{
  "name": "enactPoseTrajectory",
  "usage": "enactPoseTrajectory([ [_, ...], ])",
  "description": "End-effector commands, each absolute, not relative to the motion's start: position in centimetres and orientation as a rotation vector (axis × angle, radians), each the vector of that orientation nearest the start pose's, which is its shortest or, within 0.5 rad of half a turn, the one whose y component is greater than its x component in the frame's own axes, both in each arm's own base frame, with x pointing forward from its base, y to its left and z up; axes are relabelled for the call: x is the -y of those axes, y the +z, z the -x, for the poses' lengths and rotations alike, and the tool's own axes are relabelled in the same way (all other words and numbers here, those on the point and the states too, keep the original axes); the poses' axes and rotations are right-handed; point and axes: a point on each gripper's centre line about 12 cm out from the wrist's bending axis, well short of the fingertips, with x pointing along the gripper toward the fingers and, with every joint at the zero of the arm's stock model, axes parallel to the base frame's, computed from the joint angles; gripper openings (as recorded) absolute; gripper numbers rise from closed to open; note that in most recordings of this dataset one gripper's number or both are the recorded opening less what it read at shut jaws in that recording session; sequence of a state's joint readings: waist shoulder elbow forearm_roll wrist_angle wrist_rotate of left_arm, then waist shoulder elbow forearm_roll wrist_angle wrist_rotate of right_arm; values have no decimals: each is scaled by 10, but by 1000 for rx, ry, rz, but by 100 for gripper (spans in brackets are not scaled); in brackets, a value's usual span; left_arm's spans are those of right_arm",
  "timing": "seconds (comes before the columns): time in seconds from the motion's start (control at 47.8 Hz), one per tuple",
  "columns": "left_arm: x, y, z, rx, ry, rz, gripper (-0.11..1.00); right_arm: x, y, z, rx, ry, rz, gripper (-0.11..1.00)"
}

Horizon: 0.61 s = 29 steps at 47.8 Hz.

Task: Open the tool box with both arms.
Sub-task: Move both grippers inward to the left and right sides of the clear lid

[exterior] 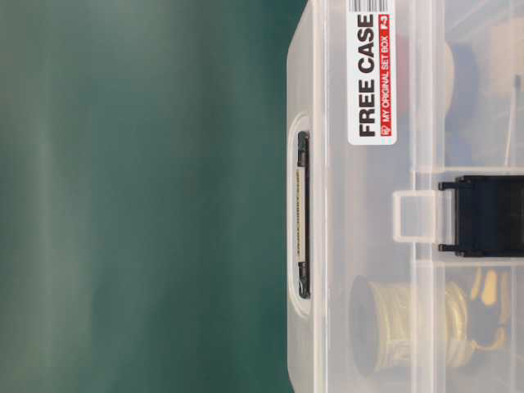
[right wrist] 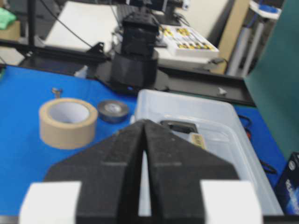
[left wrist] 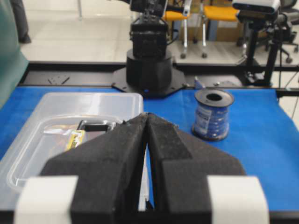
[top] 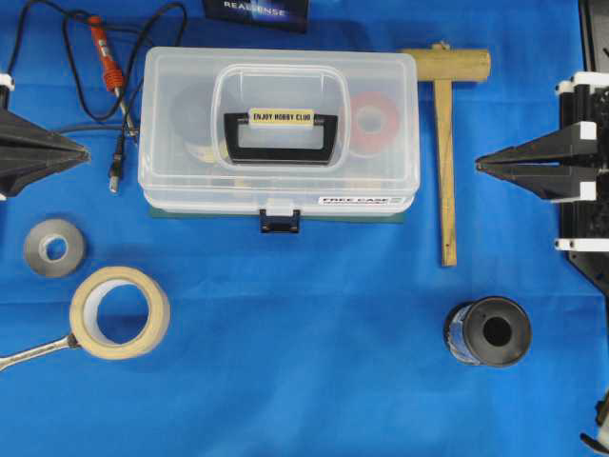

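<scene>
Blue cloth covered the whole table (top: 314, 381), and the tool box (top: 278, 133) sat in the upper middle of it in the overhead view, long axis running left to right, lid up, with its dark blue latch (top: 281, 221) facing the bottom edge of that view. It was a clear, slightly frosted plastic case with rounded corners, and you could see rolls of tape and wire through it. Its black handle (top: 282, 136) lay flat in the lid recess with a yellow label on it, and a white FREE CASE sticker (top: 357, 201) sat on the front edge. The left gripper (top: 84, 149) was parked off the box's left end and the right gripper (top: 481, 164) off its right end, tips pointing in toward the box, neither touching it. Both had matte black pointed jaws pressed together, holding nothing. Around it lay a beige tape roll (top: 120, 311), a small grey roll (top: 54, 248), a wooden T-shaped tool (top: 445, 143) and a dark spool (top: 487, 331).
</scene>
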State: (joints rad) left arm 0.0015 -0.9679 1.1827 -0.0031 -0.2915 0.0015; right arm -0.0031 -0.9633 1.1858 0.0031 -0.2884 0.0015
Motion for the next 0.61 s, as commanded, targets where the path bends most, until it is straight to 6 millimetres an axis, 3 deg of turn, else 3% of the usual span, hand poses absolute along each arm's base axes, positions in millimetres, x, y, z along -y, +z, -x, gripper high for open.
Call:
enactPoseTrajectory([
  [0.0, -1, 293, -200, 63, 9, 10, 0, 2, 299, -202, 87, -9, -6, 0],
  [0.251, -3, 280, -202, -22, 15, -24, 0, 10, 283, -210, -73, -50, -35, 0],
  [0.503, -20, 256, -203, -169, 99, -6, 1, 27, 258, -213, -236, -137, -81, 1],
  [0.586, -27, 245, -202, -218, 133, 3, 9, 32, 249, -213, -290, -159, -96, 15],
])
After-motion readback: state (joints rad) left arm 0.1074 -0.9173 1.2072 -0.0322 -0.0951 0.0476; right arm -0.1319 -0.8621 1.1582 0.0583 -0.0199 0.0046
